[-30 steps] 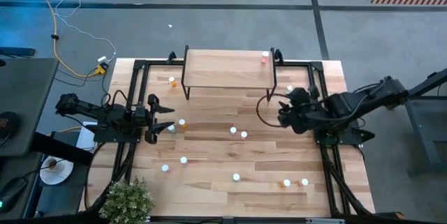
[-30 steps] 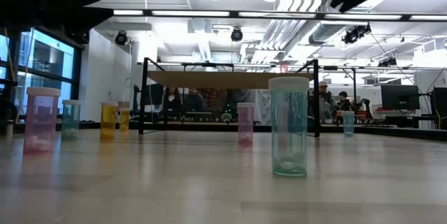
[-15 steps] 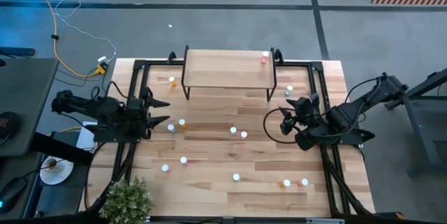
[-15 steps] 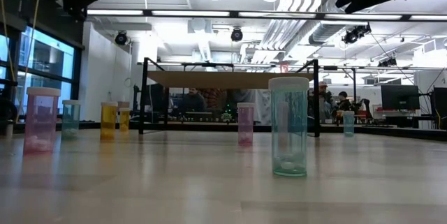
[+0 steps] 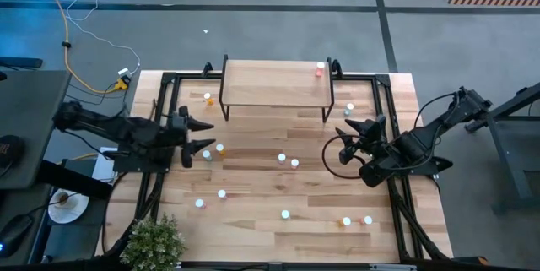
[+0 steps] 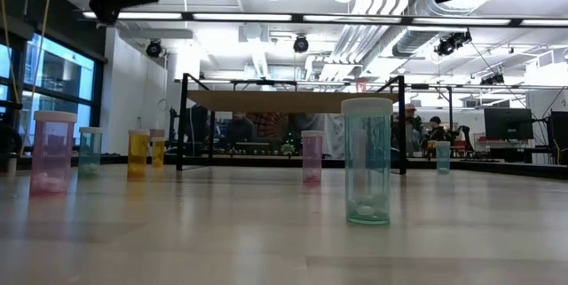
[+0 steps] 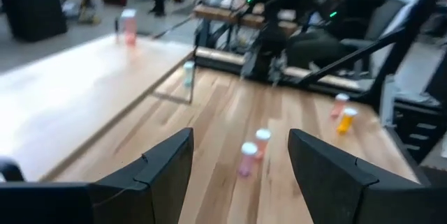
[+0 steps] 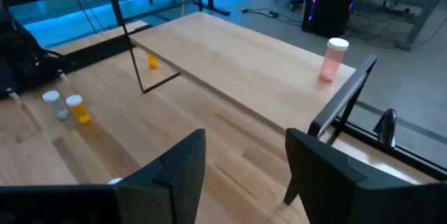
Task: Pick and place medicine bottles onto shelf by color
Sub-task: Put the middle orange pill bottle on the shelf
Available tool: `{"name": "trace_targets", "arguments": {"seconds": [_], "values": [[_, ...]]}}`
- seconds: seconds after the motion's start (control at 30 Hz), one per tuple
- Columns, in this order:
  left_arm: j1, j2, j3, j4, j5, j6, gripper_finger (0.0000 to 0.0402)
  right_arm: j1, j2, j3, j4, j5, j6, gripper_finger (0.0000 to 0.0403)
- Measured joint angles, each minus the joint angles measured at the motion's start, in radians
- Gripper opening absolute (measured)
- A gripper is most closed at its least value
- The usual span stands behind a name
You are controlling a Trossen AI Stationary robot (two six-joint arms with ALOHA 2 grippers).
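Pink bottle (image 8: pixel 333 59) stands upright on the shelf (image 5: pixel 274 84); both end effectors (image 5: pixel 197 134) (image 5: pixel 361 127) are part open, empty.

Shelf (image 5: pixel 274 81) at bench's (image 5: pixel 253 199) far edge, one bottle (image 5: pixel 320 69) on its right end, other bottles (image 5: pixel 287 161) scattered before it, plant (image 5: pixel 153 241) at near-left corner

Tabletop (image 5: pixel 253 195): light wood, smooth, faint sheen; shelf (image 5: pixel 274 81): matching pale wood on thin black metal legs; medicine bottles (image 6: pixel 366 161): translucent tinted plastic, glossy; left hand (image 7: pixel 241 175): matt black plastic fingers.
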Motion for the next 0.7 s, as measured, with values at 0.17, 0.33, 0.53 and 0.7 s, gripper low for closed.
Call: {"name": "trace_targets", "arguments": {"seconds": [0.17,0.33,0.53,0.7], "values": [[0.0,0.098,0.0,-0.003,-0.054,-0.064,0.0226,0.0,0.0,0.0,0.0,-0.001,-0.003,0.019],[0.0,0.176,0.0,-0.005,-0.054,-0.077,0.0226,0.0,0.0,0.0,-0.001,-0.003,-0.005,0.019],[0.0,0.206,0.0,-0.034,0.017,-0.07,0.0226,0.0,0.002,0.0,-0.001,-0.004,-0.007,0.019],[0.0,0.219,0.0,-0.122,0.015,-0.112,0.0226,0.0,0.003,0.0,-0.001,-0.009,-0.007,0.019]]}}
